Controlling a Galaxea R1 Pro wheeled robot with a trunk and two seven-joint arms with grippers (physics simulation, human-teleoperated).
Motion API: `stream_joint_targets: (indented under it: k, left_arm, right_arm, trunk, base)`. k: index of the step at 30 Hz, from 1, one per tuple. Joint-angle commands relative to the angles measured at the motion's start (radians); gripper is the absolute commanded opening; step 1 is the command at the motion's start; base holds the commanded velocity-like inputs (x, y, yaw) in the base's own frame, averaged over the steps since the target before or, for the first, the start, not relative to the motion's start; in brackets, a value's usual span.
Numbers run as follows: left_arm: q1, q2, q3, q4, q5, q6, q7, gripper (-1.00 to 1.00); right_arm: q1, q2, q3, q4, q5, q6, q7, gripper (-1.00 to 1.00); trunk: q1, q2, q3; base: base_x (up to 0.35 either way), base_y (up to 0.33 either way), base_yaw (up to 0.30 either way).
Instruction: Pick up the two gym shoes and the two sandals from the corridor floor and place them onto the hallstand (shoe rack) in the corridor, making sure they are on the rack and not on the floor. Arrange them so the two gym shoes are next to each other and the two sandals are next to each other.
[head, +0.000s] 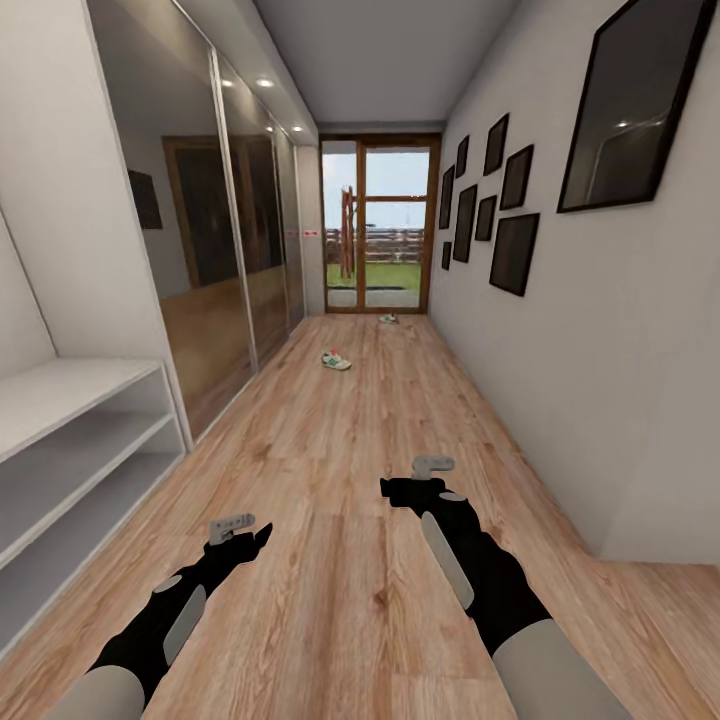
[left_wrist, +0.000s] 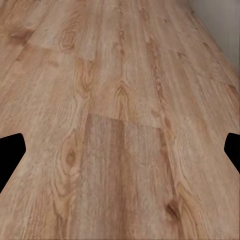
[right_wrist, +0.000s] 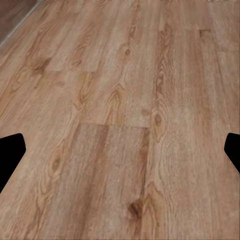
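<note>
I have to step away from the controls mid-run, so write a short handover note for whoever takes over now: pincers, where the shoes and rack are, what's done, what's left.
Left pincer: open, empty, above the corridor floor.
Right pincer: open, empty, also above the floor.
One gym shoe lies on the floor far down the corridor; a second shoe, too small to identify, lies near the glass door.
A pale shelved bench, bare, stands at the robot's left; I cannot confirm it is the hallstand.
Done: nothing is on a rack.
Left: drive down, fetch each shoe, locate the others, then pair gym shoes and sandals on the hallstand.
</note>
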Motion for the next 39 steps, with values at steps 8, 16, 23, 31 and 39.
stream_joint_targets:
  k: [8,16,23,31,39]
  left_arm:
    - [0.000,0.000,0.002,0.001,0.007,0.001,-0.006,1.00]
    - [0.000,0.000,0.002,0.001,0.007,0.001,-0.006,1.00]
    - [-0.001,0.000,0.002,0.001,0.007,0.001,-0.006,1.00]
    - [-0.001,0.000,0.002,0.001,0.007,0.001,-0.006,1.00]
    - [-0.001,0.000,0.002,0.001,0.007,0.001,-0.006,1.00]
  right_arm:
    - [-0.001,0.000,0.002,-0.001,-0.010,0.003,-0.009,1.00]
    - [-0.001,0.000,0.002,-0.001,-0.010,0.003,-0.009,1.00]
    - [-0.001,0.000,0.002,-0.002,-0.010,0.003,-0.009,1.00]
    - [-0.001,0.000,0.002,-0.001,-0.010,0.003,-0.009,1.00]
    - [-0.001,0.000,0.002,-0.001,-0.010,0.003,-0.009,1.00]
  trunk:
    - [0.000,0.000,-0.001]
    - [0.000,0.000,-0.001]
    - [0.000,0.000,-0.001]
    - [0.000,0.000,-0.001]
    - [0.000,0.000,-0.001]
  base:
    - [0.342,-0.093,0.000]
    - [0.342,-0.093,0.000]
    - [0.342,-0.093,0.000]
    - [0.342,-0.093,0.000]
    - [0.342,-0.092,0.000]
